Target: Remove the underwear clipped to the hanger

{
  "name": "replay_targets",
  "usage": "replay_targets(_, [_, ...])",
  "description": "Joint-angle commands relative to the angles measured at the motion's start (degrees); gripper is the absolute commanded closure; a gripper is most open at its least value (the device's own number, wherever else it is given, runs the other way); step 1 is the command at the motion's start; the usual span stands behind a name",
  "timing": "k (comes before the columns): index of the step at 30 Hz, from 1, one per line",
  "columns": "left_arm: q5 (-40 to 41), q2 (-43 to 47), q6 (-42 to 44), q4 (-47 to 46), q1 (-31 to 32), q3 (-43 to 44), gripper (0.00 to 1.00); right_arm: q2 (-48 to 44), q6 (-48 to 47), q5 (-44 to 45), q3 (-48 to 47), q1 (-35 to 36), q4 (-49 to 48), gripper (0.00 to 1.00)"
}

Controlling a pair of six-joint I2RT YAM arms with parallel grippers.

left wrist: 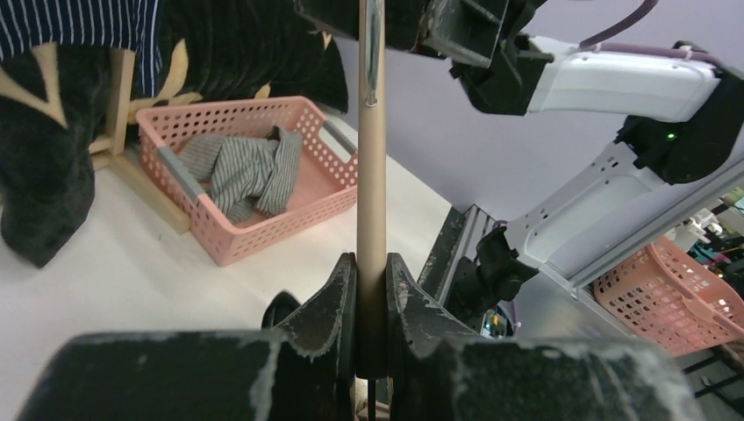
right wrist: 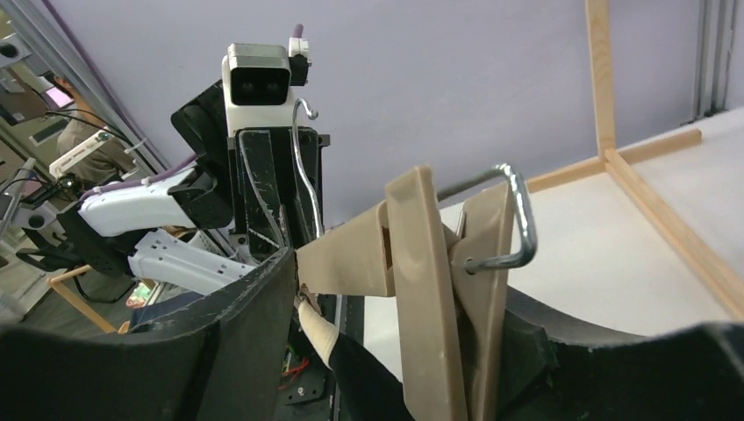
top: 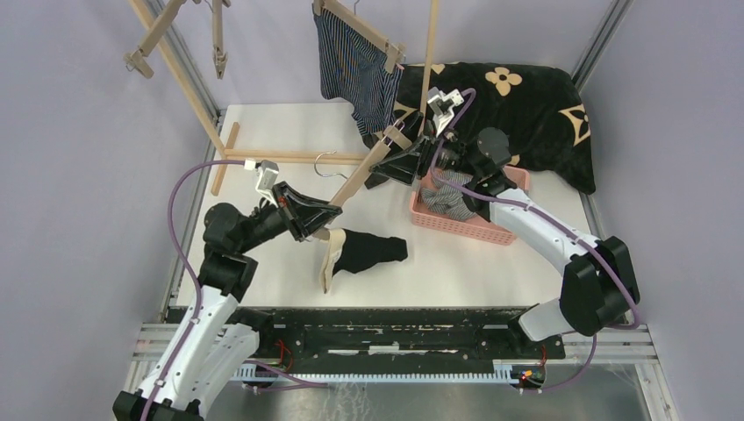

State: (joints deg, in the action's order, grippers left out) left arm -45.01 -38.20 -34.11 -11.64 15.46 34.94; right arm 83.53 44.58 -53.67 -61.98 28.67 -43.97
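Observation:
A beige clip hanger (top: pixel 355 184) slants over the table, and my left gripper (top: pixel 325 217) is shut on its bar (left wrist: pixel 371 175). Black underwear with a beige waistband (top: pixel 373 250) hangs from the hanger's lower clip and is clear of the table. My right gripper (top: pixel 399 160) stands open at the hanger's upper end, its jaws either side of the empty beige clip (right wrist: pixel 439 289). In the right wrist view the black underwear (right wrist: pixel 386 377) droops below. Grey striped underwear (top: pixel 447 197) lies in the pink basket (top: pixel 456 226). Navy striped underwear (top: pixel 351 66) hangs clipped to another hanger at the back.
A black flower-patterned blanket (top: pixel 518 105) lies at the back right behind the basket. A wooden rack (top: pixel 175 61) stands at the back left, its base bar (top: pixel 263 156) on the table. An upright wooden post (top: pixel 429 53) rises beside the right gripper.

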Motion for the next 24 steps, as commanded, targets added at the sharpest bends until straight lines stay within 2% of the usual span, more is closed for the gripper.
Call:
replay_targets(1, [-0.71, 0.81, -5.33, -10.66, 0.03, 0.48, 0.97, -2.26, 0.45, 4.0, -0.36, 3.25, -6.72, 0.33])
replay_targets(4, [-0.76, 0.84, -6.17, -12.3, 0.09, 0.41, 0.97, -1.64, -0.54, 5.39, -1.22, 4.16, -5.76, 0.35])
replay_targets(6, [-0.86, 0.65, -7.66, -14.42, 0.09, -0.18, 0.97, -0.65, -0.43, 5.85, -1.89, 4.46, -5.86, 0.4])
replay_targets(9, [-0.61, 0.18, -7.78, -15.08, 0.09, -0.46, 0.97, 0.56, 0.51, 5.67, -2.49, 4.77, -7.12, 0.58])
replay_targets(10, [-0.39, 0.02, -7.69, -15.08, 0.09, -0.62, 0.97, 0.8, 0.92, 5.58, -2.59, 4.81, -7.78, 0.61])
replay_targets(13, [-0.25, -0.68, -7.89, -15.77, 0.09, -1.54, 0.97, 0.9, 1.35, 5.7, -2.74, 5.06, -8.33, 0.61])
replay_targets(19, [0.54, -0.45, -8.84, -18.54, 0.2, -3.51, 0.97, 0.15, 0.76, 6.66, -2.73, 5.13, -8.41, 0.53])
replay_targets(24, [0.87, -0.57, -10.3, -21.59, 0.31, -4.75, 0.97, 0.72, 0.83, 7.53, -3.16, 5.46, -8.96, 0.51])
